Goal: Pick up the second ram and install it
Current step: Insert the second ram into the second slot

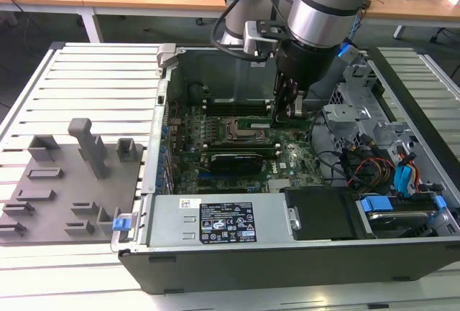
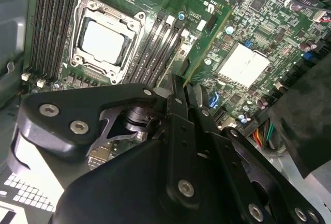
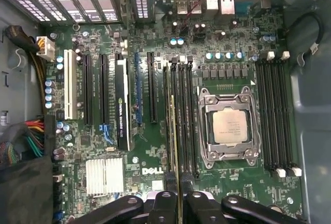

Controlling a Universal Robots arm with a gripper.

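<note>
A: Where was the gripper (image 1: pixel 287 110) in the exterior view?

B: Down inside the open computer case (image 1: pixel 215 261), hanging over the motherboard (image 1: pixel 237 142), at about two o'clock from the CPU socket (image 1: pixel 243 133).

A: And its jaws?

B: Narrow, pinched on the second ram (image 2: pixel 207 40). In the second wrist view the green stick ran edge-on out from between the fingertips (image 2: pixel 178 87), slanting away toward one o'clock across the board. In the first wrist view the gripper (image 3: pixel 176 195) sat at six o'clock, and the same stick (image 3: pixel 175 136) showed as a thin line running up toward twelve, over the bank of memory slots (image 3: pixel 178 115).

A: Seated in a slot?

B: I couldn't tell. It lay in line with the slots just beside the CPU socket (image 3: pixel 227 128), on its nine o'clock side, but whether its lower edge touched one was hidden.

A: What else lay around?

B: In the first wrist view, a second bank of slots (image 3: pixel 276 115) at three o'clock from the socket, and a silver heatsink (image 3: pixel 105 176) at about seven o'clock. In the exterior view, a grey tray (image 1: pixel 65 196) with upright blocks sat outside the case at nine o'clock, on the slatted table (image 1: pixel 93 81).
</note>
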